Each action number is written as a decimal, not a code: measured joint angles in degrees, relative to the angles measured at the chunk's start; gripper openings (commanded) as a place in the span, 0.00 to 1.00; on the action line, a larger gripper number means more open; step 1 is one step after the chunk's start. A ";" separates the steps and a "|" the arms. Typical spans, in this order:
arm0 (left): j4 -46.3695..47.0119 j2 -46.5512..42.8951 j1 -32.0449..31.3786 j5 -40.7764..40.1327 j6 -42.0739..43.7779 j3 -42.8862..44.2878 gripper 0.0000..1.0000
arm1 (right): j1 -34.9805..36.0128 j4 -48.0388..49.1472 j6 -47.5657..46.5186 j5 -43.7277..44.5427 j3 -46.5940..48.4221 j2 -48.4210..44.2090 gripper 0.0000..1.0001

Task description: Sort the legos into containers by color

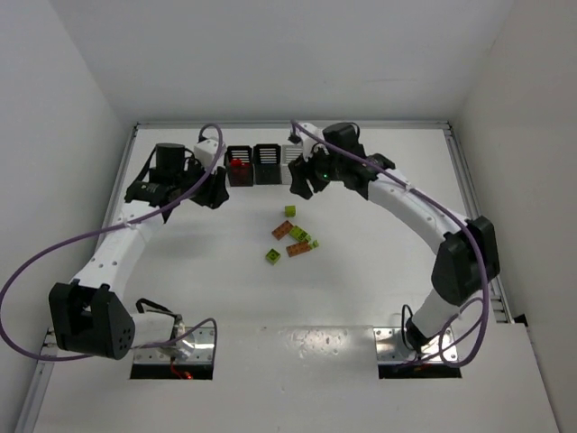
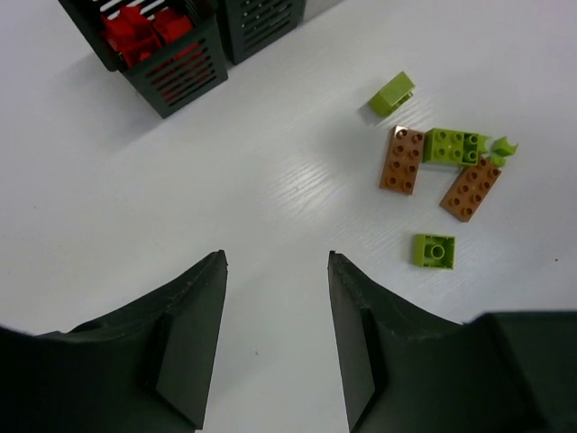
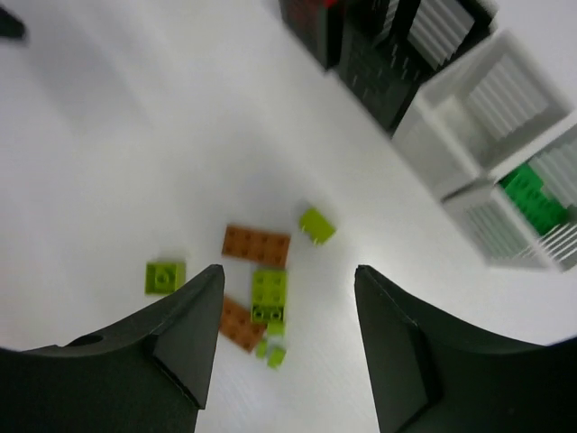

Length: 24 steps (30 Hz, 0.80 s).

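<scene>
Several loose legos lie mid-table: two orange-tan plates [image 1: 282,230] [image 1: 298,249] and yellow-green bricks [image 1: 290,211] [image 1: 272,256]. In the left wrist view an orange-tan plate [image 2: 402,160] and a yellow-green square [image 2: 434,251] lie to the right of my left gripper [image 2: 277,262], which is open and empty over bare table. A black bin [image 2: 171,54] holds red bricks. My right gripper [image 3: 288,271] is open and empty above the pile: an orange-tan plate [image 3: 257,244] and a yellow-green brick [image 3: 269,295]. A white bin [image 3: 532,198] holds green bricks. Another white bin [image 3: 473,117] looks empty.
The bins stand in a row at the back of the table: the black one with red bricks [image 1: 239,165], a second black one [image 1: 268,162], then white ones [image 1: 293,153] partly hidden by my right gripper [image 1: 302,180]. My left gripper [image 1: 212,194] is just left of the row.
</scene>
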 measured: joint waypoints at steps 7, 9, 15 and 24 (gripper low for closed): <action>0.94 0.00 -0.68 -3.69 -1.18 -0.50 0.61 | 1.31 -6.60 -2.27 1.18 -7.74 5.92 0.59; 1.14 0.00 -0.83 -4.87 -1.44 -0.50 0.63 | 1.68 -7.82 -2.38 2.43 -8.09 8.96 0.60; 1.25 -0.02 -0.83 -7.23 -1.84 -0.81 0.67 | 1.86 -8.59 -2.08 5.66 -7.98 12.90 0.64; 1.29 -0.02 -0.83 -8.26 -1.92 -0.83 0.67 | 2.32 -8.85 -1.31 6.23 -5.55 16.15 0.70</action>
